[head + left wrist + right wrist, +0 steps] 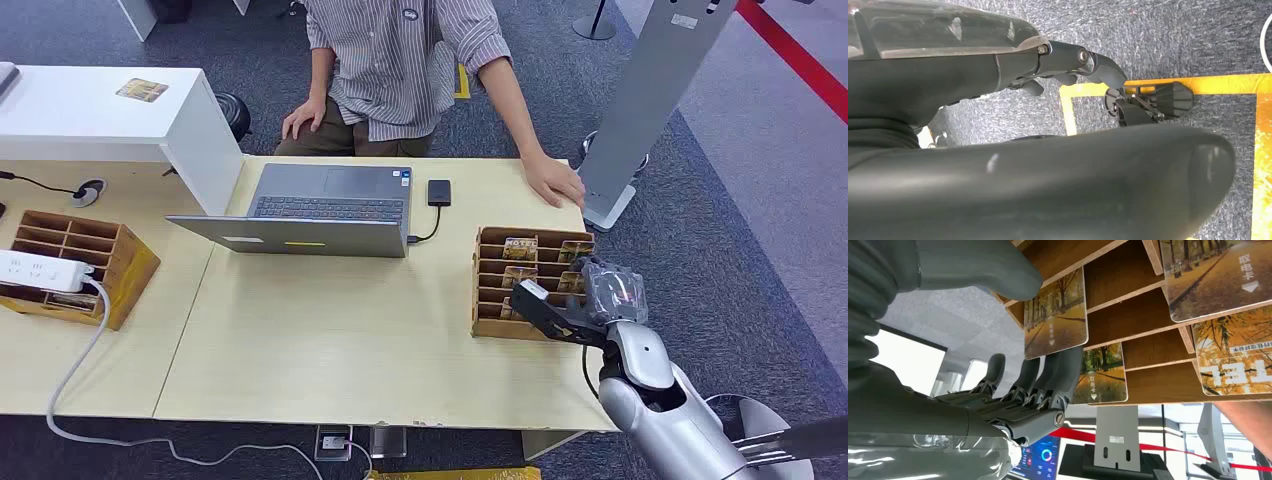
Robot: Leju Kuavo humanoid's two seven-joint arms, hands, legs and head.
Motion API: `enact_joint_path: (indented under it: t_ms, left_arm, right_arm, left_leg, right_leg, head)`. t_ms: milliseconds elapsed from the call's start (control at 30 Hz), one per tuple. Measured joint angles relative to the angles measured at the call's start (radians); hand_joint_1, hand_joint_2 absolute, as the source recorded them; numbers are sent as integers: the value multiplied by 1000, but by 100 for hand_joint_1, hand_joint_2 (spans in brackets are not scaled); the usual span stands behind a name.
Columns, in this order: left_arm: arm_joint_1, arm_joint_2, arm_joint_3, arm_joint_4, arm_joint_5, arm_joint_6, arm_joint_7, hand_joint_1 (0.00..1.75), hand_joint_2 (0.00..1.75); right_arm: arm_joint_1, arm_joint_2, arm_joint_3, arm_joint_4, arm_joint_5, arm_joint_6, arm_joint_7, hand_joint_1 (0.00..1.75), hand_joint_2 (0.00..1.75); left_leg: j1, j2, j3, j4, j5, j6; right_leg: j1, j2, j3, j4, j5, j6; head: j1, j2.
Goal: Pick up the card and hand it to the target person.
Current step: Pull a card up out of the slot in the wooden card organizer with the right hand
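The right robot hand sits at the near right corner of the light wooden table, its dark fingers reaching into the front of the wooden card rack, which stands just short of the table's right edge; beyond that edge lies open carpet. Seen from the right wrist, the fingers extend up against the rack's slots, their tips touching the lower edge of an autumn-avenue card, with the thick thumb apart on the card's other side, near the rack's outer edge; the hand is part open and has not closed on the card, so it holds nothing. More cards sit in the neighbouring slots beside the fingers, one of them just behind the fingertips. The silver right forearm rises from the lower right, bent at the wrist toward the rack. The left robot hand hangs low over grey carpet with yellow floor tape, its dark fingers curled in loosely; whether they are fully closed cannot be told. Away from the right robot hand, across the table, an open laptop stands with a small black drive cabled beside it. A seated person in a striped shirt rests a hand on the table's far edge, just beyond the rack. Far to the left sit a second wooden rack, a white power strip and a white box. A grey stand rises on the carpet beyond the rack.
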Motion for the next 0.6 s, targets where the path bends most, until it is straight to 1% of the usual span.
enact_joint_path:
  t_ms: [67, 167, 200, 367, 600]
  left_arm:
    - [0, 0, 0, 0, 0, 0, 0, 0, 0]
    - [-1, 1, -1, 0, -1, -1, -1, 0, 0]
    - [-1, 1, -1, 0, -1, -1, -2, 0, 0]
    - [-3, 2, -2, -1, -2, -2, -3, 0, 0]
    - [-3, 4, -5, -2, -7, -7, -10, 0, 0]
  right_arm:
    - [0, -1, 1, -2, 0, -1, 0, 103, 175]
    - [-1, -5, 3, -12, -1, -3, 2, 124, 175]
    - [-1, -6, 3, -15, -1, -3, 3, 128, 175]
    - [1, -9, 3, -21, -1, -3, 3, 132, 175]
    - [5, -12, 0, -28, -2, -5, 5, 133, 175]
  left_leg:
    - [0, 0, 0, 0, 0, 0]
    - [0, 0, 0, 0, 0, 0]
    - [0, 0, 0, 0, 0, 0]
    - [0, 0, 0, 0, 0, 0]
    - [0, -1, 0, 0, 0, 0]
  right_leg:
    - [0, 0, 0, 0, 0, 0]
    - [0, 0, 0, 0, 0, 0]
    - [0, 0, 0, 0, 0, 0]
    - [0, 0, 0, 0, 0, 0]
    - [0, -1, 0, 0, 0, 0]
  head:
    - [0, 0]
    - [0, 0]
    - [0, 0]
    - [0, 0]
    - [0, 0]
